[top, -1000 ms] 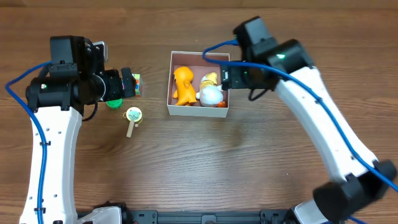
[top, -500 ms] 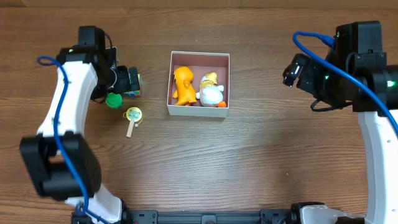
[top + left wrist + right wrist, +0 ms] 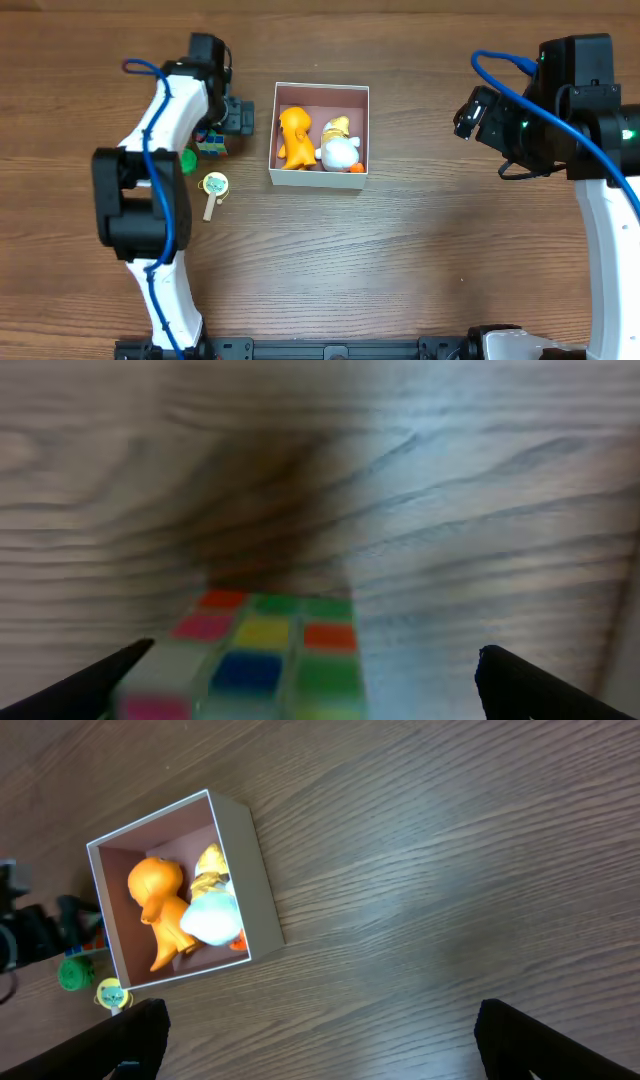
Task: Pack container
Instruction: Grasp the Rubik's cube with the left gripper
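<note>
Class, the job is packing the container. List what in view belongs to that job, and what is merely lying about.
Belongs: container; orange toy and white toy inside it; colourful cube, green piece, round toy on a stick, left of it, unpacked.
Merely there: blue cable on the right arm; dark rail at the near edge.

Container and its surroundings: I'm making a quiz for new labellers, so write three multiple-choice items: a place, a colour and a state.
1. Relative to the container, the multicoloured cube lies:
A inside it
B outside, to its left
C outside, to its right

2. The toy nearest the container's left wall is:
A orange
B blue
C black

3. The right gripper is:
A shut on a toy
B shut, empty
C open, empty

Answers:
B, the cube sits beyond the white left wall.
A, its body is plainly orange.
C, its fingers are spread with nothing between them.
</note>
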Controlling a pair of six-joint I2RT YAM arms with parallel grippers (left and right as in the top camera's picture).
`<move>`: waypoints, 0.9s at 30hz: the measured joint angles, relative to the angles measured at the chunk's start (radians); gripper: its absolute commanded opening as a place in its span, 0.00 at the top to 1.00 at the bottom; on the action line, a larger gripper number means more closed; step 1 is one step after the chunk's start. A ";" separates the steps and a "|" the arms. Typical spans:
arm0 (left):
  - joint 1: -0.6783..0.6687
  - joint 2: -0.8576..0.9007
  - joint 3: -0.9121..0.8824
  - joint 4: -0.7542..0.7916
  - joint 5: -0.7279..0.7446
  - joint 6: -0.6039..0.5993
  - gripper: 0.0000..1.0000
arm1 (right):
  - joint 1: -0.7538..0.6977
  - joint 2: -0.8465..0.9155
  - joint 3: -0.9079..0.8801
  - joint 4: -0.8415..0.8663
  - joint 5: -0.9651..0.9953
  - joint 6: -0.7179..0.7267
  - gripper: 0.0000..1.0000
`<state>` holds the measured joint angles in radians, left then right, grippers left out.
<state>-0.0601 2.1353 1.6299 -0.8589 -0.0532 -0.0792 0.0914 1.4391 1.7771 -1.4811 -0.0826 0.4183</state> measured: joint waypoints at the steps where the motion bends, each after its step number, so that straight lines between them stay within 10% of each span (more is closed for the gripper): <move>1: -0.004 0.025 0.000 0.004 -0.006 -0.010 0.00 | 0.000 0.000 0.000 0.000 0.000 0.000 0.00; 10: -0.005 0.053 0.000 -0.007 -0.031 -0.084 0.30 | 0.000 0.000 0.000 0.000 0.000 0.000 0.00; 22: -0.005 0.055 0.183 -0.253 -0.033 -0.103 0.38 | 0.000 0.000 0.000 -0.007 0.000 0.000 0.00; 27: -0.005 0.055 0.447 -0.446 -0.030 -0.106 0.25 | 0.000 0.000 0.000 -0.030 0.000 0.000 0.00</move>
<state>-0.0650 2.1899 2.0766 -1.3052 -0.0830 -0.1848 0.0914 1.4395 1.7771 -1.5112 -0.0826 0.4187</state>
